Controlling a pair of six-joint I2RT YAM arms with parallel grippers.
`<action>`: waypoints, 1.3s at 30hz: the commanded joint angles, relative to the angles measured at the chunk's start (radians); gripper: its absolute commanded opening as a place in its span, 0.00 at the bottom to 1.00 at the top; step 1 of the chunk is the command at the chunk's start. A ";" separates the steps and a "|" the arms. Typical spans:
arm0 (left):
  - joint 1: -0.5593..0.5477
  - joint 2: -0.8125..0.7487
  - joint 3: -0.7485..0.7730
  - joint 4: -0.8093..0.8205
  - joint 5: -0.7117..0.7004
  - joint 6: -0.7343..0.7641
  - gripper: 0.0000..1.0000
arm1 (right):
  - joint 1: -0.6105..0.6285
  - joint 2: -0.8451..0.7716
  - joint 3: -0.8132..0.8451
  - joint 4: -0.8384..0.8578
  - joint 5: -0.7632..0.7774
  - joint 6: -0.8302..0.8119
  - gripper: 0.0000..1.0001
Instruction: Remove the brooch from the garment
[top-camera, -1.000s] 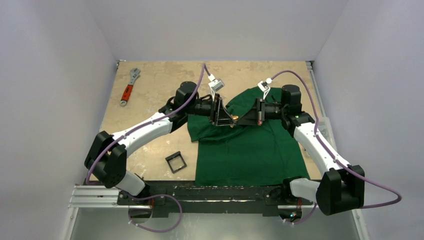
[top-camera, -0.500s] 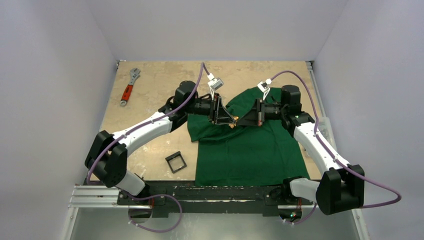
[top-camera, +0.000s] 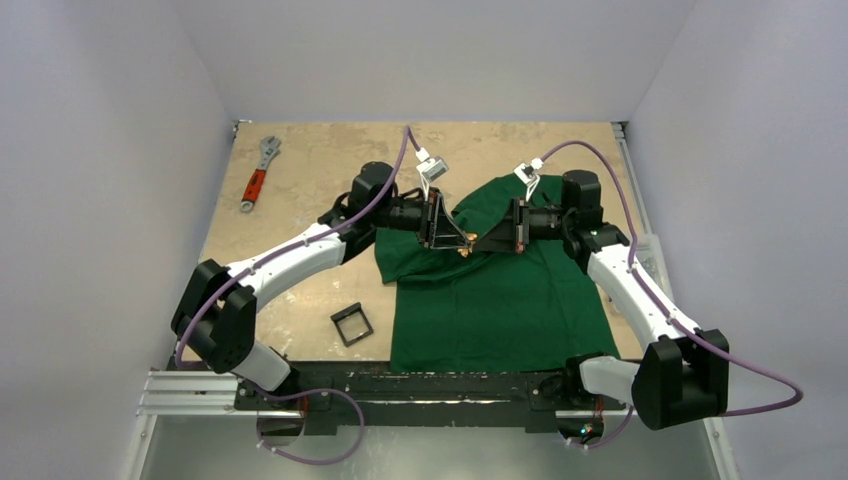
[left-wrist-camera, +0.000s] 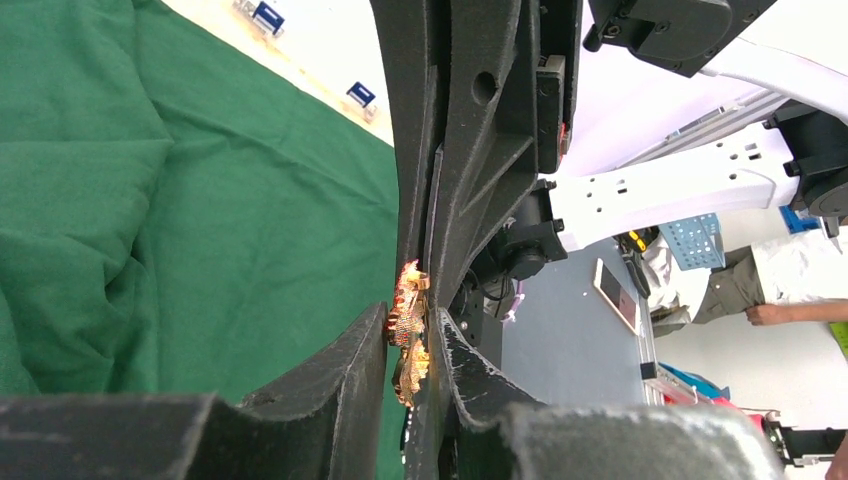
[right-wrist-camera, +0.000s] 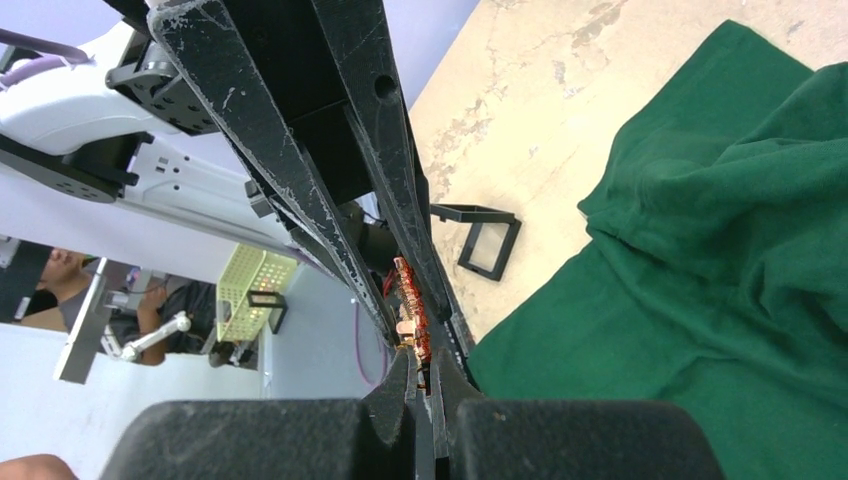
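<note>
Pinching from both sides, my two grippers meet tip to tip above the garment (top-camera: 500, 300). My left gripper (left-wrist-camera: 411, 350) is drawn narrow. Its own camera shows the brooch (left-wrist-camera: 408, 325), a jagged orange-gold bit, wedged between its two black fingers (left-wrist-camera: 335, 370). In that same view the fingers of my right gripper (right-wrist-camera: 422, 378) come down from the top edge, pressed almost together, and end right at the brooch's upper end. Seen from its own wrist, that gripper is just as narrow, a mere slit between the fingers, with the brooch's reddish edge standing at the tips. My left fingers reach in there from above. Both grip it.

The overhead camera gives what neither wrist does: the brooch is an orange speck where the tips meet, over the garment's upper part. Whether it touches the cloth I cannot tell. Farther out, a black square frame (top-camera: 352, 326) lies on the table (top-camera: 320, 150) just left of the garment. A red-handled wrench (top-camera: 254, 185) lies well apart, near the far left corner.
</note>
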 joint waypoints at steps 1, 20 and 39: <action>0.005 0.020 0.049 -0.026 -0.034 0.036 0.20 | 0.016 -0.018 0.067 -0.038 -0.027 -0.080 0.00; -0.010 0.064 0.095 -0.082 -0.033 0.065 0.16 | 0.027 -0.022 0.130 -0.184 -0.028 -0.272 0.00; -0.036 0.098 0.148 -0.122 -0.001 0.137 0.16 | 0.033 0.021 0.180 -0.335 -0.045 -0.432 0.00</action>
